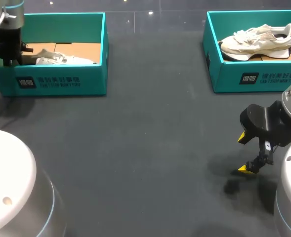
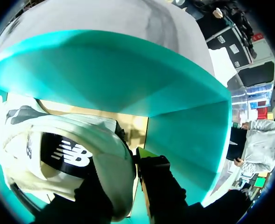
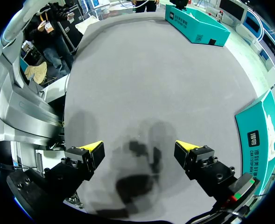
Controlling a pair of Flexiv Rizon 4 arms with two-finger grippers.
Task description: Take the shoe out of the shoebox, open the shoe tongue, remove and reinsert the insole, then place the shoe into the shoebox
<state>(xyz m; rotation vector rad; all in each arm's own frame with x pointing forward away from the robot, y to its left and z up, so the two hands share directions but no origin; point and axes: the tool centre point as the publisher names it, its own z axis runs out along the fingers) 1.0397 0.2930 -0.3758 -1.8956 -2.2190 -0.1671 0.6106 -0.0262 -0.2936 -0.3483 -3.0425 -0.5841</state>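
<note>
The left gripper (image 1: 10, 58) sits inside the left end of the left shoebox (image 1: 61, 81), at the heel of the white sneaker (image 1: 68, 60) lying in it; whether it has clamped that heel I cannot tell, so confirm the hold, then lift straight and slowly to clear the walls without dragging the box. Well right of that box, the right gripper (image 1: 243, 153) hangs spread wide and empty over the table (image 1: 145, 148); it could steady the toe on set-down.

Open room over mid table (image 1: 145, 148); left shoebox (image 1: 61, 81) walls tight around shoe (image 1: 66, 60)
</note>
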